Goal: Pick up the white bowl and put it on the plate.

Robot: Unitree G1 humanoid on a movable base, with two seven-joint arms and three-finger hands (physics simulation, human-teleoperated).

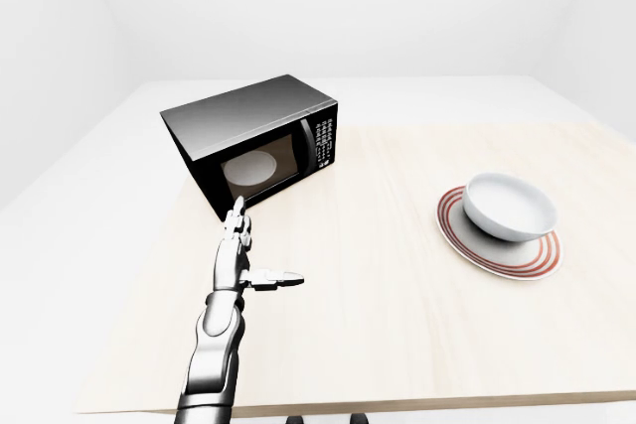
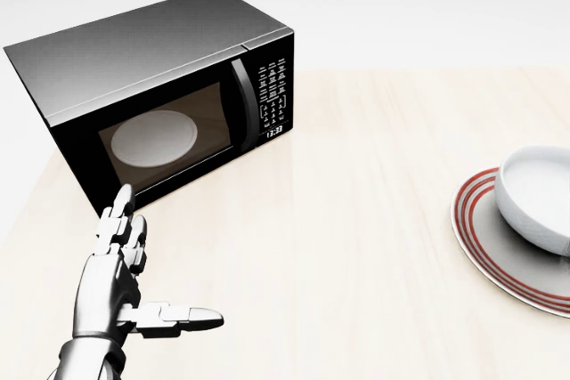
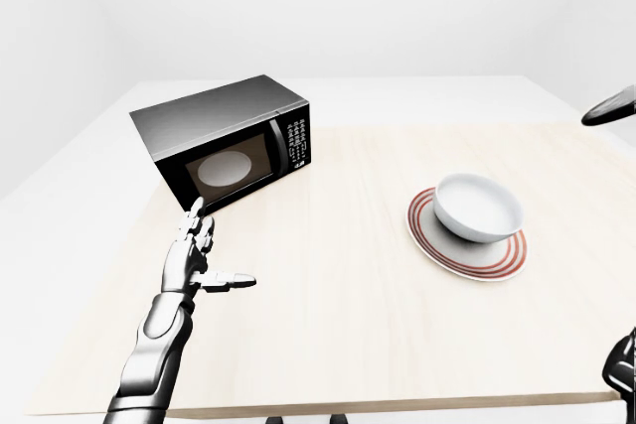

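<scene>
The left hand (image 1: pixel 241 257) is hovering over the table (image 1: pixel 378 305) with fingers spread wide, holding nothing, below the microwave (image 1: pixel 253 141). Well to the right, the bowl (image 1: pixel 510 206) is sitting upright on the plate (image 1: pixel 545 257). The right hand's state cannot be told.

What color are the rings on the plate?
Red rings circle the white plate near its rim, under the white bowl. The left-eye view shows them best.
</scene>
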